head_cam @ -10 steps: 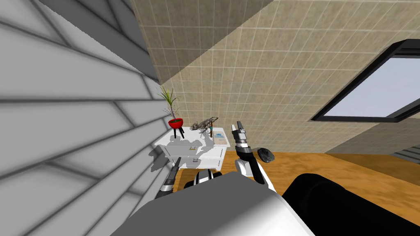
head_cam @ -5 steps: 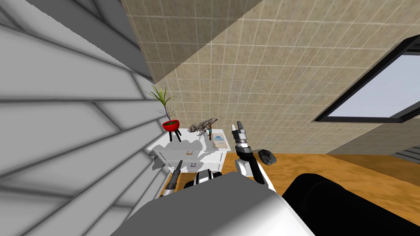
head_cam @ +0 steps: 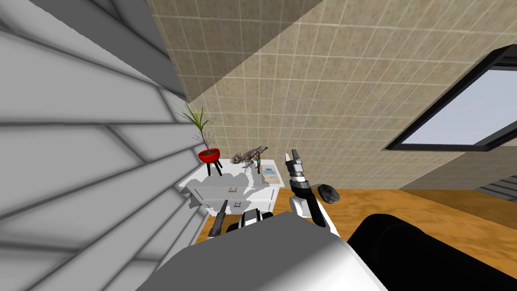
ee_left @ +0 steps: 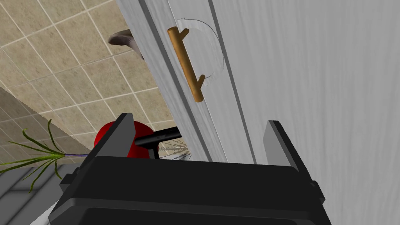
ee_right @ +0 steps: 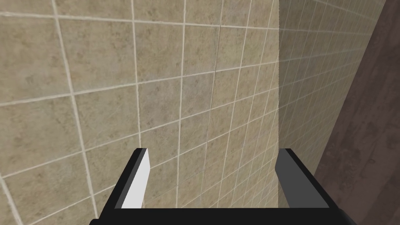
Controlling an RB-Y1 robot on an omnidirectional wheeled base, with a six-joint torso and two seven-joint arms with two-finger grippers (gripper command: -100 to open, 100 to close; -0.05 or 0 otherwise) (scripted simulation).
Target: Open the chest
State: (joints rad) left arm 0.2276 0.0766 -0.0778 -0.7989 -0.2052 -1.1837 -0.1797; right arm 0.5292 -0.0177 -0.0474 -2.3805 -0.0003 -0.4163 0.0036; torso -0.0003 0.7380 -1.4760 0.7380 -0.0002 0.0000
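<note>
**tobi_k:** so where's your hand at? grabbed anything?

**me:** nope, nothing in it. My left gripper [ee_left: 198, 121] is wide open, both fingers spread with just air between them. It's pointed up along the front of the chest [ee_left: 312, 78], close to it, and I can't tell if it's touching.

**tobi_k:** and the chest is where exactly?

**me:** right in front of me, low down, a white one tucked into the corner between the grey panelled wall [head_cam: 75, 151] on my left and the tiled wall [head_cam: 328, 101] behind it. Its front panel is straight ahead of my left fingers. The wooden bar handle [ee_left: 186, 64] is out past the fingertips, not between them, and closer to one finger's side than dead centre.

**tobi_k:** anything on top?

**me:** yeah. There's a red pot [head_cam: 209, 155] on black legs with a spiky green plant at the left end, a grey cat figure [head_cam: 249, 154] around the middle and a flat book-ish thing [head_cam: 271, 173] on the right.

**tobi_k:** other arm?

**me:** my right gripper [head_cam: 293, 154] is held up just off the chest's right end, fingers apart too, holding nothing. Behind it there's a dark lump [head_cam: 328, 192] on the wooden floor [head_cam: 404, 202] by the tiles. Further right is a black-framed window [head_cam: 464, 116].
</note>
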